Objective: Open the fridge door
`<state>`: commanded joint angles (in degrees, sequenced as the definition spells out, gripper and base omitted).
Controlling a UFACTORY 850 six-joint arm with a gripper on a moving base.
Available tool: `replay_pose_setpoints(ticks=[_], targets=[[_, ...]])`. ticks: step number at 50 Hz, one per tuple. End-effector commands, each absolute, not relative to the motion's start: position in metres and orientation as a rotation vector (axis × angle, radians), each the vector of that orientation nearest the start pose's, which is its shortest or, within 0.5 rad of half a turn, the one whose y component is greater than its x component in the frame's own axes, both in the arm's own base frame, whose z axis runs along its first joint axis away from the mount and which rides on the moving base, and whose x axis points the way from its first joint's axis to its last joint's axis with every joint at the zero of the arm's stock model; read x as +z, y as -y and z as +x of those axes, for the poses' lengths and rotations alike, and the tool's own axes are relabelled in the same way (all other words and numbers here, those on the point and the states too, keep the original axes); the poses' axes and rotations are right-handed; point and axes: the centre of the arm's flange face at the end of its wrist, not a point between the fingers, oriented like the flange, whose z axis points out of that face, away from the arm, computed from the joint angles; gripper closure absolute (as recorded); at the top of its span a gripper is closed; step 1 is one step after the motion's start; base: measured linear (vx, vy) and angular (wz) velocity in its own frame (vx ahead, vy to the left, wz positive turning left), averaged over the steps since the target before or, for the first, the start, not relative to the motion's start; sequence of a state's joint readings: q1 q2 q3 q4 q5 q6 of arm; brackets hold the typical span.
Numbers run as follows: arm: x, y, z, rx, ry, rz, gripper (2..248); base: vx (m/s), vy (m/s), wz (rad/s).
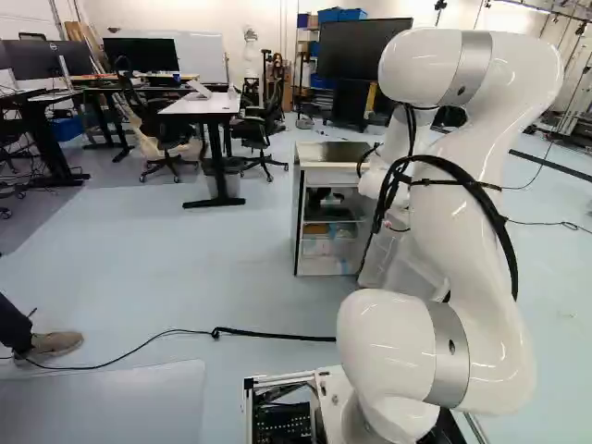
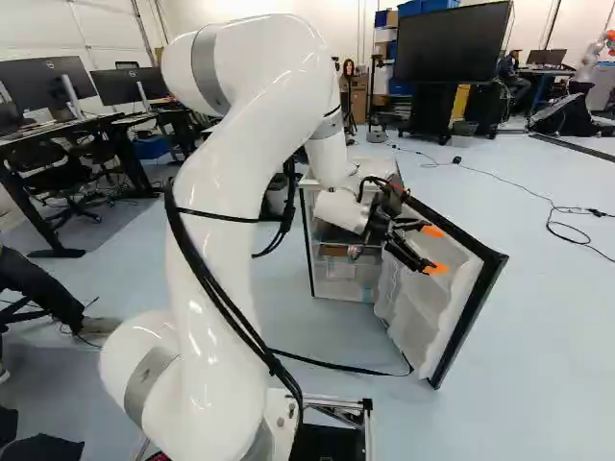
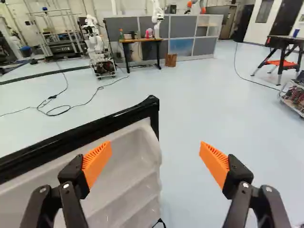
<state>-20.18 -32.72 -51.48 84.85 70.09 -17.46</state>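
Note:
The gripper [image 2: 437, 252] reaches over the inner side of the fridge door [image 2: 459, 288] in the right base view. That door stands wide open, swung out from the small fridge [image 2: 338, 259], its white shelved liner and dark edge showing. In the left base view the fridge body [image 1: 299, 199] shows its open front with shelves, the arm hiding most of the door. The wrist view shows the gripper [image 3: 156, 159] with its orange-padded fingers far apart and nothing gripped; the door's free corner [image 3: 151, 107] lies ahead between them, one finger over the liner.
A black cable [image 1: 268, 334] crosses the floor ahead of the base. Desks [image 1: 199, 106] and chairs stand farther back. Another robot [image 3: 101, 57] is beyond the door in the wrist view. A person's shoe [image 1: 55, 345] is at the left.

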Motion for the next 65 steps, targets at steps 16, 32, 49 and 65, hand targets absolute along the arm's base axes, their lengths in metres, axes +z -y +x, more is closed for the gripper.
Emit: replay_pose_setpoints(ticks=[16, 32, 49, 65], targets=[[0.311, 0.22, 0.433, 1.024, 1.449, 1.409, 3, 0.0, 0.0, 0.0], [0.312, 0.187, 0.42, 1.073, 1.346, 1.546, 3, 0.0, 0.0, 0.0], [0.315, 0.153, 0.413, 1.145, 1.218, 1.679, 3, 0.0, 0.0, 0.0], [0.316, 0.138, 0.409, 1.176, 1.161, 1.728, 3, 0.0, 0.0, 0.0]])
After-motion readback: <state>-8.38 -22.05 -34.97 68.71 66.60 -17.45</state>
